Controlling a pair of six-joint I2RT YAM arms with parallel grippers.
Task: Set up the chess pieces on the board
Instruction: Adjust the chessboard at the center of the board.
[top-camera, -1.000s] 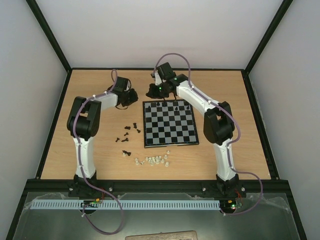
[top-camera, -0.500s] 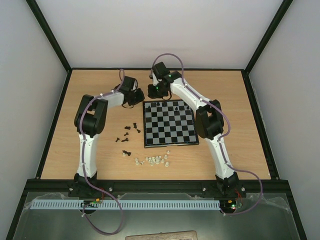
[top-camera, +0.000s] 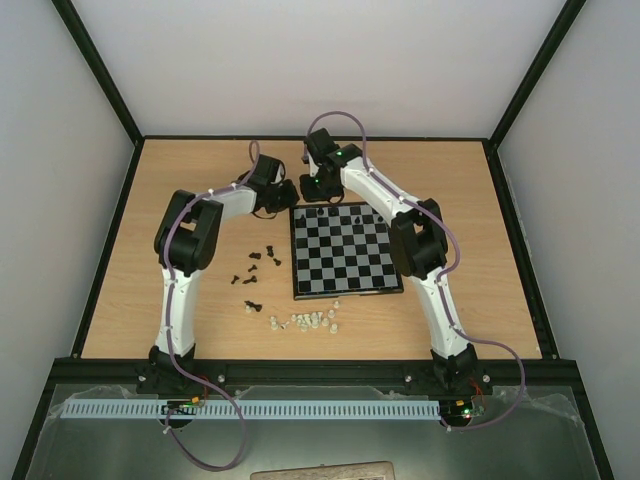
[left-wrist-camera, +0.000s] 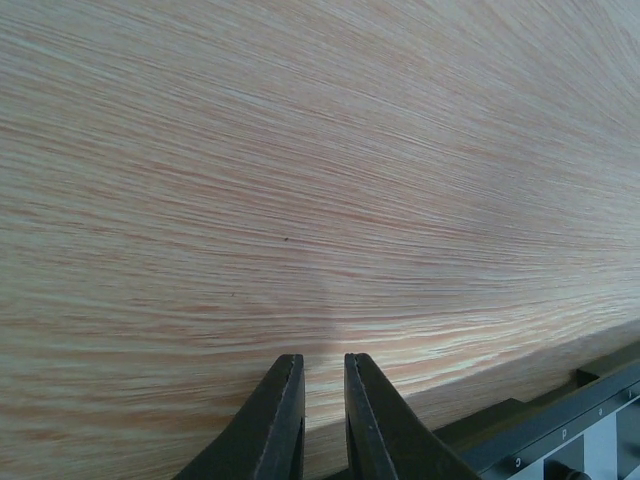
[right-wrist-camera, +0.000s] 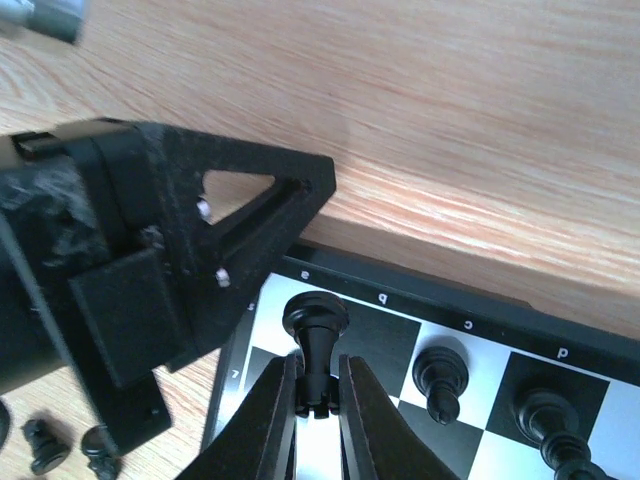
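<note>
Left fingers nearer board corner, tips indistinct from above

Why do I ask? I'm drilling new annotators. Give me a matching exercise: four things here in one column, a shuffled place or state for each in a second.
1 right gripper
2 left gripper
3 whitish chessmen
4 loose black chess pieces

A on the table, left of the board
B shut on a black piece at the board's far-left corner
C on the table in front of the board's near edge
D slightly open, holding nothing, above bare table

Pairs: 1-B, 2-D, 3-C, 4-A
</note>
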